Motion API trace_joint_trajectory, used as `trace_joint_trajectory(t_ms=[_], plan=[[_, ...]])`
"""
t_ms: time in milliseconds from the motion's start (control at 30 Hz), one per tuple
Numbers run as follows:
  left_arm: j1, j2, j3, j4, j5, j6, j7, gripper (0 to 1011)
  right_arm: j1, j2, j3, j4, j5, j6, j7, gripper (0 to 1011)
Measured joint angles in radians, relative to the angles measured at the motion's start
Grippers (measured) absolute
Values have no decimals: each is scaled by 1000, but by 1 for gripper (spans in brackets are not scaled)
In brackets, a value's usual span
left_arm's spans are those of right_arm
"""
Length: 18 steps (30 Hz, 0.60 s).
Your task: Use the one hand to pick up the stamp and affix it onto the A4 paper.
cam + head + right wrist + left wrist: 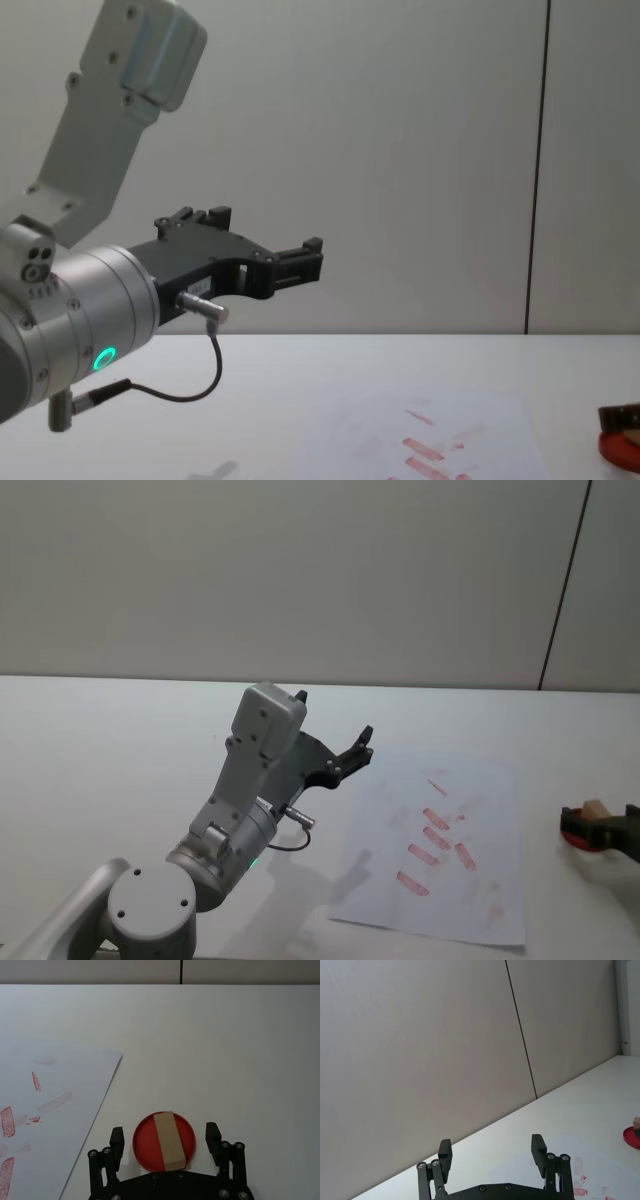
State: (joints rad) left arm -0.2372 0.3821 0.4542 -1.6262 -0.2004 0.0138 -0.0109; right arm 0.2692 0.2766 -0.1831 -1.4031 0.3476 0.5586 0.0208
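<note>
White counter (225, 1035) carries red pad (145, 1146) beside red-marked A4 paper (55, 1110). Tan stamp (168, 1140) lies on pad, between the spread fingers of right tool (165, 1131). Left tool (491, 1141) raised, fingers spread.

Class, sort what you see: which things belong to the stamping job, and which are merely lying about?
Job:
stamp, lying on the red pad
A4 paper, bearing red marks
right gripper, open, astride the pad

Merely there:
left gripper, open, raised above the table
</note>
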Motion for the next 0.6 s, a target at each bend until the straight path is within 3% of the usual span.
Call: trace_joint_trajectory(t_ms=[600], plan=[[0, 0, 0, 0, 0, 0, 0, 1002, 12, -13, -4, 27, -11, 1, 3, 1001]])
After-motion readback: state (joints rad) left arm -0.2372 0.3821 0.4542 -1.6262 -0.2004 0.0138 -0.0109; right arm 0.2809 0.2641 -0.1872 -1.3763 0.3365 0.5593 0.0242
